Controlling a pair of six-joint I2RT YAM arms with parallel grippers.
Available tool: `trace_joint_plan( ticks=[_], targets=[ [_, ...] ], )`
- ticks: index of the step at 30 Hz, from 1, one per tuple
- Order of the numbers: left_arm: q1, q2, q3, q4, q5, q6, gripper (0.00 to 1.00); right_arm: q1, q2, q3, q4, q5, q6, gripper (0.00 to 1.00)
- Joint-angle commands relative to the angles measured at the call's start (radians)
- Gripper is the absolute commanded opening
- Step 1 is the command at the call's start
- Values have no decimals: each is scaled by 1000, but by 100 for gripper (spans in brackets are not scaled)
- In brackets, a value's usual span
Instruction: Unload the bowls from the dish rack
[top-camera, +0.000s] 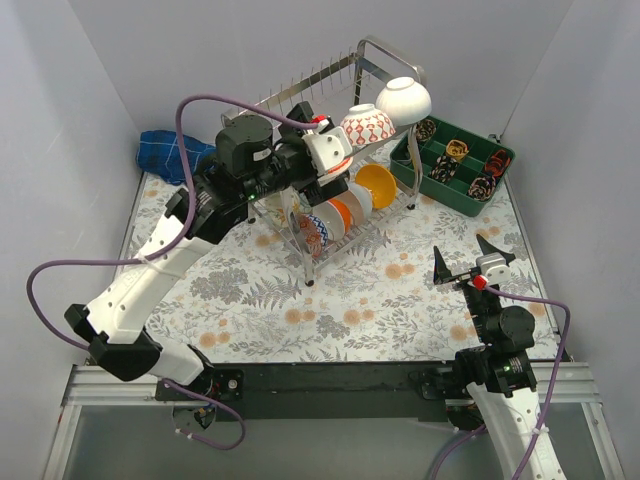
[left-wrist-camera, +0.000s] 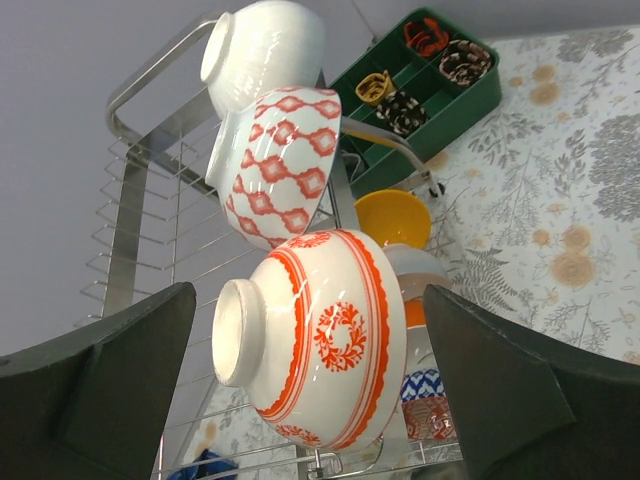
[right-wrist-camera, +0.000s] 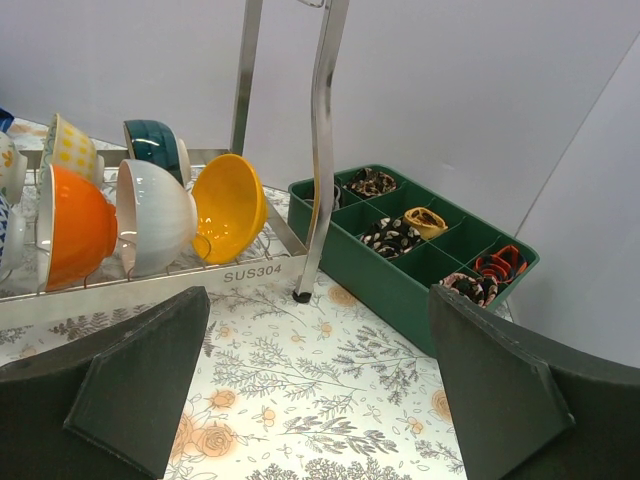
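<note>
At back middle of table (top-camera: 400, 300), dish rack (top-camera: 386, 46). Carries three bowls (top-camera: 368, 127) in a row on upper tier, more bowls (top-camera: 375, 185) side by side on lower tier beneath. Just right of rack, divided tray (top-camera: 430, 192); left and behind, cloth (top-camera: 170, 152).

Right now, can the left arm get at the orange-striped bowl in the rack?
Probably yes: the open left claw flanks the orange-striped bowl, with nothing in between.
</note>
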Motion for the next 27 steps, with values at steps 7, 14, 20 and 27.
trace_joint_plan(
  ticks=[7, 14, 20, 27],
  targets=[
    [-3, 12, -3, 2, -125, 10, 98, 4, -107, -6, 21, 16, 6, 99],
    [-3, 29, -12, -37, -127, 1, 98, 6, -113, -6, 20, 16, 6, 98],
    [-3, 61, 14, -78, -131, -21, 98, 6, -114, -7, 20, 16, 5, 99],
    [-3, 58, 8, -91, -131, -47, 98, 4, -114, -9, 20, 16, 3, 99]
  ],
)
